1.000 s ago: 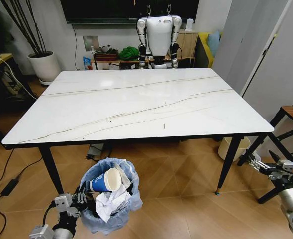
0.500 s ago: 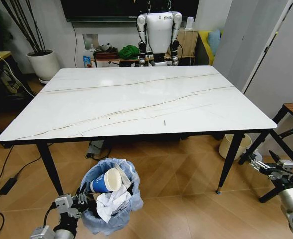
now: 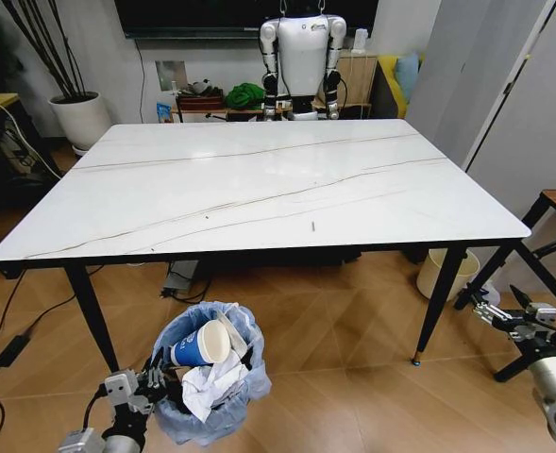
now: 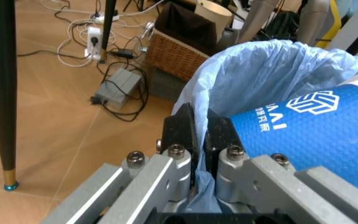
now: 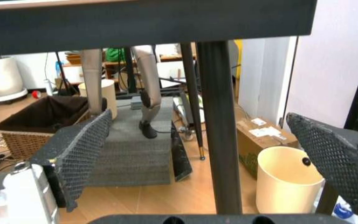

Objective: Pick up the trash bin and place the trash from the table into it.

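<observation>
You are looking across a room with a herringbone wooden floor at the large rectangular table with the glossy white marble-look top (image 3: 259, 189), its surface bare of litter apart from a tiny dark speck. In front of the table's near edge, down on the floor side, the small round trash bin lined with a crinkled light-blue plastic bag (image 3: 188, 415) is sitting at your left arm, already stuffed with the trash: a blue-and-white paper cup (image 3: 194, 344) lying on its side above crumpled white paper (image 3: 207, 387).

Expect the bin to be handling light but top-heavy; the liner is thin, soft and slippery, so take hold where the bag is folding over the stiff rim, not on loose film alone.

Your left gripper (image 4: 199, 140) is doing just that: its dark fingers (image 4: 180, 133) are pinched nearly together on the bin's rim, bag film caught between them, right beside the cup. Your right gripper (image 3: 509, 316) is hanging spread wide and empty, off the table's near right leg, close to a plain cream cylindrical bin (image 5: 288, 179).
</observation>
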Available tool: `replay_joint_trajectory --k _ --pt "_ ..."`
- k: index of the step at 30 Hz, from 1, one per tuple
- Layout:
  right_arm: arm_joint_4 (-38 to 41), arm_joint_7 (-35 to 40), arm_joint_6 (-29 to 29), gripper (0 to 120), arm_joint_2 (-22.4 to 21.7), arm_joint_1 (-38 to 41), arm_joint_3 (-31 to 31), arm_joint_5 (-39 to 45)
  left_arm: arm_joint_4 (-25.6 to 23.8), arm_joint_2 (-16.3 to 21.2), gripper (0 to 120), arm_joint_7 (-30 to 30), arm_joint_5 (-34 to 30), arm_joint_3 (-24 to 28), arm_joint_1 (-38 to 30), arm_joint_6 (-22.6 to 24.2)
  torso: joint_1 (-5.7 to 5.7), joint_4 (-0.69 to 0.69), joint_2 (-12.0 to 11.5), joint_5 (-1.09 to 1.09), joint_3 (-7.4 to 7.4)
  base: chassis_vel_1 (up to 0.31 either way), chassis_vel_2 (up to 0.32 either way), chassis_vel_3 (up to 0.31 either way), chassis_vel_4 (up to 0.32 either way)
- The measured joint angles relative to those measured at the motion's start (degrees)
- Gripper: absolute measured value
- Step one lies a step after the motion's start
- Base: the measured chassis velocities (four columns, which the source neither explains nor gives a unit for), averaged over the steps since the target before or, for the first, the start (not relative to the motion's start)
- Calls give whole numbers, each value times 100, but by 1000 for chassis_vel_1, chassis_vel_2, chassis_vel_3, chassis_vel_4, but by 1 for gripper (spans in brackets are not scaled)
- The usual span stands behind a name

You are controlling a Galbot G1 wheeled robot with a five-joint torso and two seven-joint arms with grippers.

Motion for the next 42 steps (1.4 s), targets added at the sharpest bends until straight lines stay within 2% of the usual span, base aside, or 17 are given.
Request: replay_joint_trajectory --k 28,42 --pt "0 0 0 100 0 0 0 0 210 -46 0 -21 -76 49 -167 27 -279 0 -674 0 -395 0 0 0 0" --pt "0 0 0 100 0 0 0 0 507 -102 0 101 -304 137 -342 45 -410 0 -1013 0 -602 0 0 0 0"
